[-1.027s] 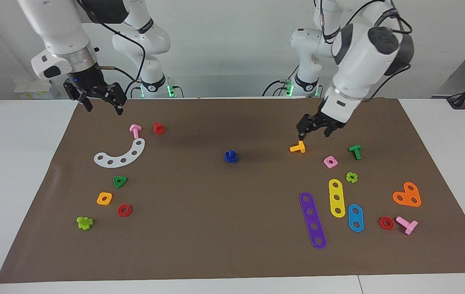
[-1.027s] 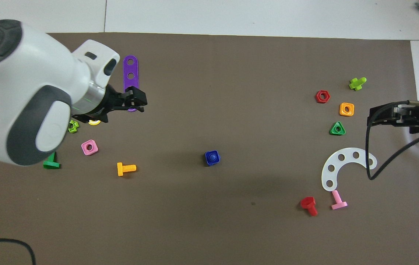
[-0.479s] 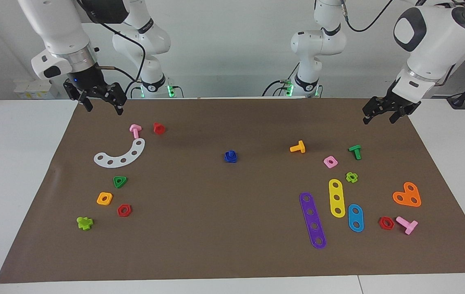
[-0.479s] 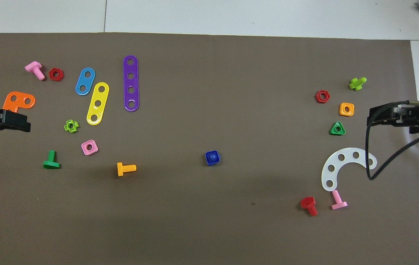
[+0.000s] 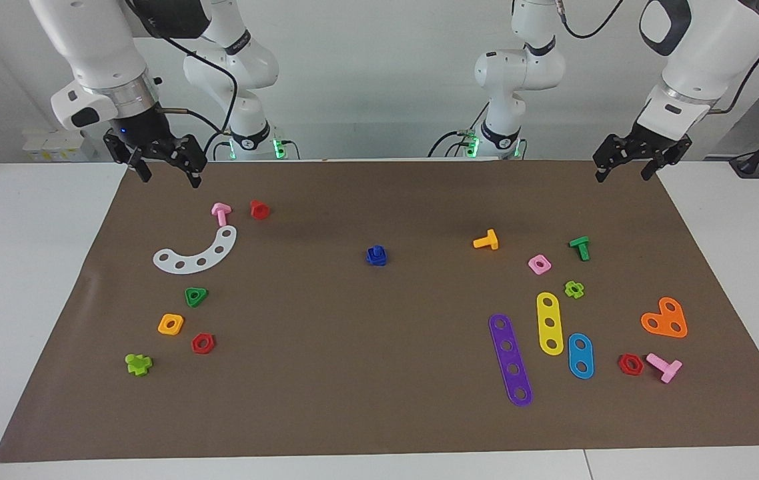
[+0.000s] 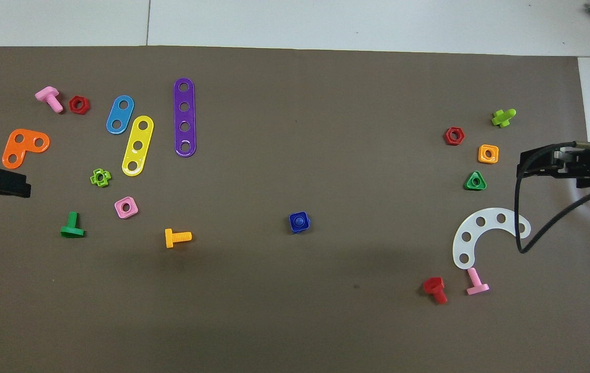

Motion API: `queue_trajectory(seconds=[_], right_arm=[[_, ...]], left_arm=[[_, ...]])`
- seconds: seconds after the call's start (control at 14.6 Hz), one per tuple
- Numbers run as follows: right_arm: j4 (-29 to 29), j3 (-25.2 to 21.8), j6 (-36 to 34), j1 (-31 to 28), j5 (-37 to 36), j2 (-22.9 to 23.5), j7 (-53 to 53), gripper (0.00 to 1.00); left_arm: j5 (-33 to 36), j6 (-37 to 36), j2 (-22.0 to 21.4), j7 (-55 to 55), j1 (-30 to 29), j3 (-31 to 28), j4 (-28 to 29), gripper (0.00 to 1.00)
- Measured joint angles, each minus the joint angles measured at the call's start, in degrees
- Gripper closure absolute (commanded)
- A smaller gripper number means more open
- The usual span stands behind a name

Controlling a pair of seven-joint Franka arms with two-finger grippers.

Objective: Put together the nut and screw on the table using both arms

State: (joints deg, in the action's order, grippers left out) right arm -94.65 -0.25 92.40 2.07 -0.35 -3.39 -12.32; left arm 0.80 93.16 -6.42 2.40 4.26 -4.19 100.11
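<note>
The blue nut lies in the middle of the brown mat on the table. The blue screw sits in its hole, the stem end showing on top, and both form one piece. My left gripper hangs open and empty over the mat's edge at the left arm's end. My right gripper hangs open and empty over the mat's edge at the right arm's end. Neither is near the blue piece.
Toward the left arm's end lie an orange bolt, a pink square nut, a green bolt and purple, yellow and blue strips. Toward the right arm's end lie a white curved strip, a pink bolt and several nuts.
The left arm has swung up and away from over the purple strip to the mat's edge at its own end. The right arm and the blue piece have not moved.
</note>
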Motion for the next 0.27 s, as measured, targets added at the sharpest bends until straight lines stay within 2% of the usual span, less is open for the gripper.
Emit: queue_trajectory(seconds=[0.27], right_arm=[[0.00,0.00,0.00,0.00,0.00,0.00,0.00,0.00]], left_arm=[[0.03,0.28,-0.32,0.00,0.00,0.25,-0.16,0.00]])
